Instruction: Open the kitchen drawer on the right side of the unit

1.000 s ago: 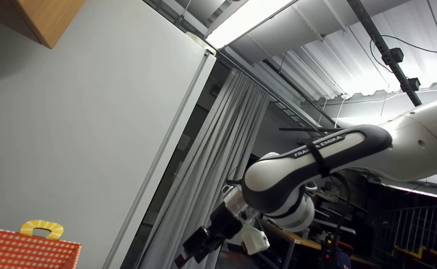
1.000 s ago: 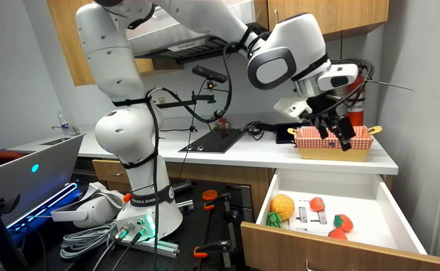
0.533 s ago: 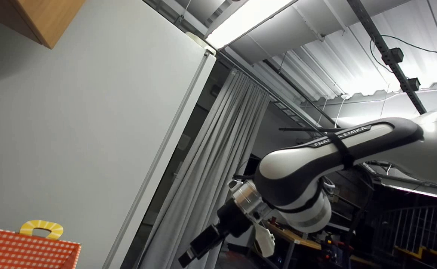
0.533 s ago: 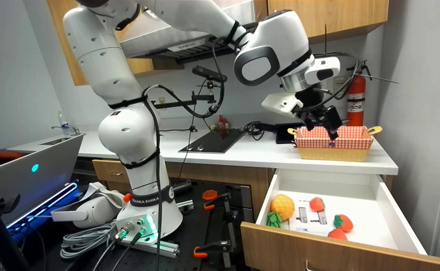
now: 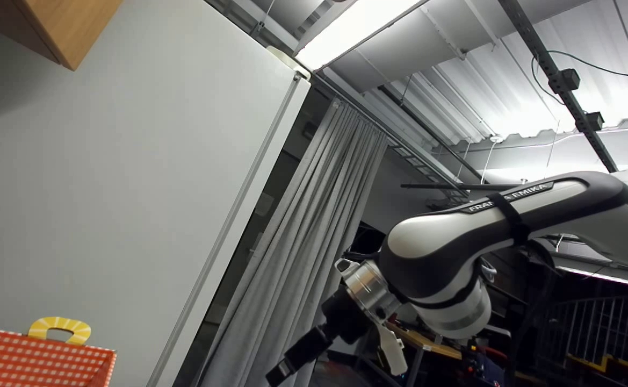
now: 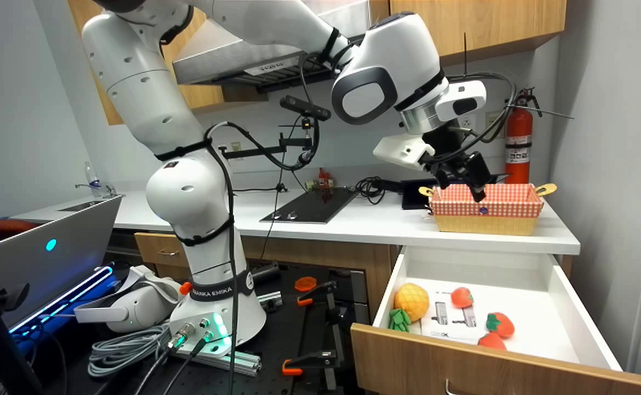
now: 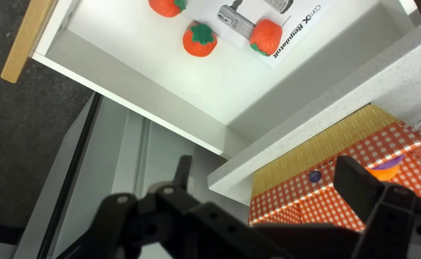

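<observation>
I find the drawer (image 6: pixel 542 329) pulled well out beneath the right end of the counter (image 6: pixel 375 225), toy fruit (image 7: pixel 200 46) lying inside. The gripper (image 7: pixel 264 163) is released: its fingers (image 7: pixel 356 187) stand wide apart with nothing between them, and the handle (image 6: pixel 448 387) sits well below, untouched. From this I judge the pull complete — the step in hand is to clear the area without disturbing the result.

Procedure: Do not regrip the handle; I expect further pulling would gain nothing and might strain the drawer. Before any sideways move, check clearance to the basket (image 5: pixel 45 363). In an exterior view the gripper shows well apart from it, yet the wrist view lines one finger up with it, so I would trust neither view alone. Raise first, at low speed, then retract away from the counter. Leave the fingers spread; cycling them serves no purpose here. Do not descend over the drawer — a bump on its front (image 6: pixel 501 378) could slide it back in. Stop once the gripper hangs clear of drawer, basket and counter alike
</observation>
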Robot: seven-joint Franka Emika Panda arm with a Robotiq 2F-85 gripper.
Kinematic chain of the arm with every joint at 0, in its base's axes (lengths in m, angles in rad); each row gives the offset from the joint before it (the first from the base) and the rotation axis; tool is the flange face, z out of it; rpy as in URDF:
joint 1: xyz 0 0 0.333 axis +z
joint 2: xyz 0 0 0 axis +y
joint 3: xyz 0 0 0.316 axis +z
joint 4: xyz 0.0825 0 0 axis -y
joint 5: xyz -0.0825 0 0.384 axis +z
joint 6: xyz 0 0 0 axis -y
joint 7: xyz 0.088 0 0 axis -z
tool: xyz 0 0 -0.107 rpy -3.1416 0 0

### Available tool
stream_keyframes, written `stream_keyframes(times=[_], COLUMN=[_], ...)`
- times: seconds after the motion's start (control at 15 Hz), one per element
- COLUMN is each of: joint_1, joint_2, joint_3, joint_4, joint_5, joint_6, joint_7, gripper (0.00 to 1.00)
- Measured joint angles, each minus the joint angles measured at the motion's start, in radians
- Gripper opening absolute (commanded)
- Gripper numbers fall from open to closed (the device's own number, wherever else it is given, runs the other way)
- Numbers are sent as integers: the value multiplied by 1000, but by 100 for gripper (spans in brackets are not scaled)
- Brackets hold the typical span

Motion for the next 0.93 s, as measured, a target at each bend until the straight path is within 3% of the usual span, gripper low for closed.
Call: stream_keyframes(times=[0.93], joint_1=[9], joint_2=[-11], joint_3=[-12], joint_4=[-11], joint_5=[0], joint_6=[0], joint_7=[-2], gripper=[100])
